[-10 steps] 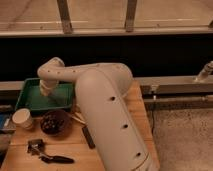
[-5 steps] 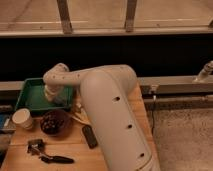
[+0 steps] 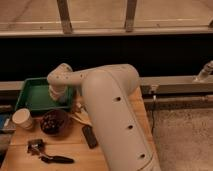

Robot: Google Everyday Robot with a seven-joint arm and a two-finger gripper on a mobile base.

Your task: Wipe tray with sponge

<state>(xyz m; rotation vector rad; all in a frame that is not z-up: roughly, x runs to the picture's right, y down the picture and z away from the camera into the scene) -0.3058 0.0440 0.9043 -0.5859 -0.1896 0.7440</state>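
Observation:
The green tray (image 3: 33,93) lies at the back left of the wooden table. My white arm reaches over it from the right. My gripper (image 3: 56,94) hangs below the wrist over the tray's right half, a little above the tray floor. The wrist covers most of it. The sponge is hidden, and no grey-blue block shows anywhere in the tray or on the table.
A dark round bowl (image 3: 54,122) with dark contents stands just in front of the tray. A white cup (image 3: 22,119) is to its left. A flat black bar (image 3: 90,136) and a black-handled tool (image 3: 50,156) lie on the table (image 3: 75,150). A dark wall runs behind.
My wrist and gripper have moved to the right across the tray, from its middle towards its right side. Nothing else on the table has moved.

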